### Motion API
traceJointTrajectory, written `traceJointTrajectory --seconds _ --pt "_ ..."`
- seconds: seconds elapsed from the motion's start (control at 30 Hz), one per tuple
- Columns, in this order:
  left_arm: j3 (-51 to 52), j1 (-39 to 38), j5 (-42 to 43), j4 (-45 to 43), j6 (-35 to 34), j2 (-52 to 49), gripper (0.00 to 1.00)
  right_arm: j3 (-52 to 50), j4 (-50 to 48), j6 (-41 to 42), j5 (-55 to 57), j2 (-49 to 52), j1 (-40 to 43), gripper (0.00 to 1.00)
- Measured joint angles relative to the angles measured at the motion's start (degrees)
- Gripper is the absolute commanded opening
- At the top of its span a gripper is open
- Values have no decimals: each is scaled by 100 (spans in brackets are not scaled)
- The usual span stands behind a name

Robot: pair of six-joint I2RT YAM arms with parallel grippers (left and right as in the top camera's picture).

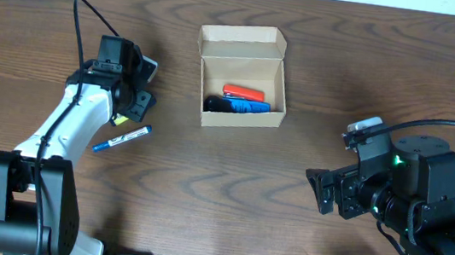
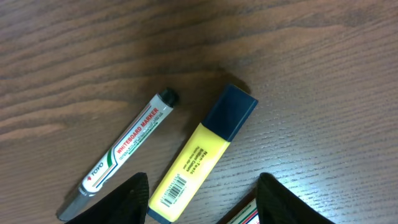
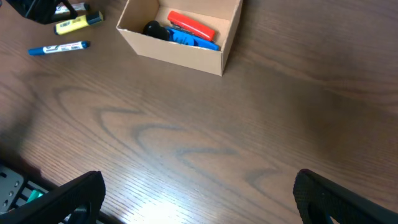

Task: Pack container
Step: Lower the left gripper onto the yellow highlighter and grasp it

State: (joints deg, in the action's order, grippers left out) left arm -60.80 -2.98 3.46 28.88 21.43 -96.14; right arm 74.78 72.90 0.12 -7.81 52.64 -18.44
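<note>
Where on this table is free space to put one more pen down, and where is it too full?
Free: the wide bare wood on the robot's side of the tan cardboard box, between the blue-and-white marker and the right gripper; also right of the box. Crowded: beneath the left gripper, where a yellow highlighter and black-capped whiteboard marker lie.

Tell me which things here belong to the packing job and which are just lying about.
Job: cardboard box; inside it, red pen, blue pen, black item; outside, blue marker, yellow highlighter, whiteboard marker.
Lying about: wooden table, black cable.
</note>
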Motion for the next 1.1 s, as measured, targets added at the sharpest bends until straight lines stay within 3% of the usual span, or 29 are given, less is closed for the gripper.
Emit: traceJointTrajectory --seconds 0.87,1.1 --pt "4 0 72 -553 9 -997 47 -2 4 0 0 0 0 99" --pt "4 0 105 -566 2 -1016 28 -2 4 0 0 0 0 99"
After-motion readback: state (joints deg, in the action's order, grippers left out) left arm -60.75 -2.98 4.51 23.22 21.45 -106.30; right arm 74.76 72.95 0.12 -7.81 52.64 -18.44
